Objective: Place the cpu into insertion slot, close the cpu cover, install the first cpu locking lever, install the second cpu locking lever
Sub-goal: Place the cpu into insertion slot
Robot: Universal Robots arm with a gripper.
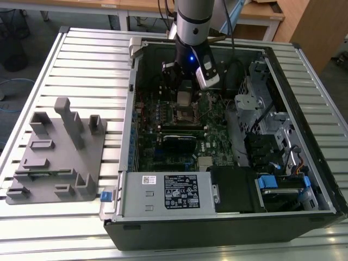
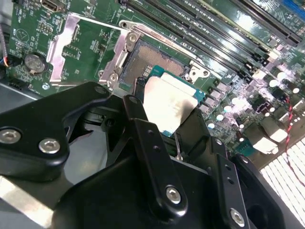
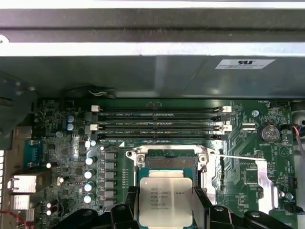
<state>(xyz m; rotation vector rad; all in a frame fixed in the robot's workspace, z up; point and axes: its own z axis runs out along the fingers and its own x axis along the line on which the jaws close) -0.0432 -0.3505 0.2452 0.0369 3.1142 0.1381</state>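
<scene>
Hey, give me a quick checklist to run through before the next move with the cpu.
1. Grip: ok, the gripper is shut on the cpu.
2. Slot free: ok, the dark centre of the slot is bare.
3. Cover open: ok, the cover lies flipped open beside the slot.
4. Cpu seated: not ok, it is held over the slot.
5. Corner marks matched: cannot tell.

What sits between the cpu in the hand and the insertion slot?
Nothing. In the second wrist view the hand holds the cpu tilted over the open insertion slot, stretch bare; the cpu cover is flipped aside.
</scene>
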